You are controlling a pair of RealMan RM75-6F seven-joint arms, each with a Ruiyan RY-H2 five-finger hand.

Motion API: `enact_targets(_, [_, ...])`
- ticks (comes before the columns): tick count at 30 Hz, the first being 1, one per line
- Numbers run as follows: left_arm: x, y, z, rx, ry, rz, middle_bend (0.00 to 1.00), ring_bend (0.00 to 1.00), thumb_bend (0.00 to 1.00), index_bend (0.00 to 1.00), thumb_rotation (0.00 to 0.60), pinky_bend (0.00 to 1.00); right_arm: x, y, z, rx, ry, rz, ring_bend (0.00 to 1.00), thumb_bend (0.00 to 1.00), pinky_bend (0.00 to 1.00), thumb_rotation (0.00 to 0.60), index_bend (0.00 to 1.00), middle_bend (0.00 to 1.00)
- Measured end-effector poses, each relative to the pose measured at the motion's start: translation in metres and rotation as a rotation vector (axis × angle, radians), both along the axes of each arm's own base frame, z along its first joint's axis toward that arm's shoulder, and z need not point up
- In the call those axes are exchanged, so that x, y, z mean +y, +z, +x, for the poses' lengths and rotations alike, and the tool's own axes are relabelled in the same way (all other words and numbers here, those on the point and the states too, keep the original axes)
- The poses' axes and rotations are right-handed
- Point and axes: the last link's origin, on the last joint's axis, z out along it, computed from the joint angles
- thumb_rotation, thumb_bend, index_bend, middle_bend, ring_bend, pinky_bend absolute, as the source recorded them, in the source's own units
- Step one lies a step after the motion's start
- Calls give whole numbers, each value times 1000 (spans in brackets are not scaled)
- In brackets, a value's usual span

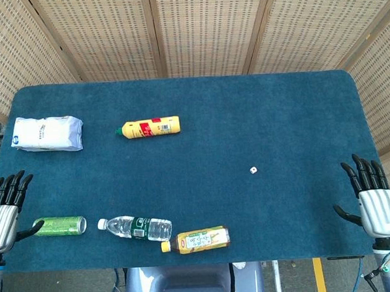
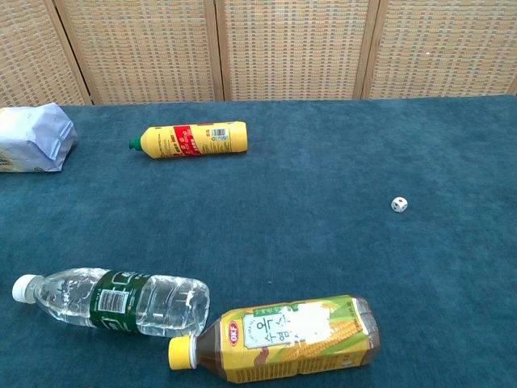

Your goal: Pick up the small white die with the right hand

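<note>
Head view: the small white die [image 1: 253, 170] sits alone on the blue table [image 1: 245, 110], right of centre in the frame, with bare cloth all around it; in the chest view it shows at right of middle, a red pip on top. The right hand [image 1: 371, 199] rests at the lower right edge of the frame, well apart from the die, fingers extended and slightly spread, holding nothing. The left hand [image 1: 5, 208] lies at the lower left edge, fingers likewise straight and empty, near the green can [image 1: 60, 226]. Other items — white bag [image 1: 48, 133] upper left, yellow bottle [image 1: 149, 127] upper middle, water bottle [image 1: 135, 227] and corn-tea bottle [image 1: 198, 239] along the lower edge — are all clear of the reach path. Judgement: the reach has not begun. The die is tiny and light, so a pinch between thumb and one fingertip suits better than a full grasp; approach from above, centre over the die, close slowly — a glancing finger would likely flick it across the cloth.
</note>
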Motion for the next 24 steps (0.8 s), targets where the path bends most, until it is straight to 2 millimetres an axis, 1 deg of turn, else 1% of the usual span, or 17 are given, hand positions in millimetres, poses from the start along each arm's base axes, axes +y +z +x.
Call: enact_targets(24, [5,3,-7,-10,33,4,0,0,106,0,600,0,-1,-3,1,14,-15,17,0,156,0,600,97,0])
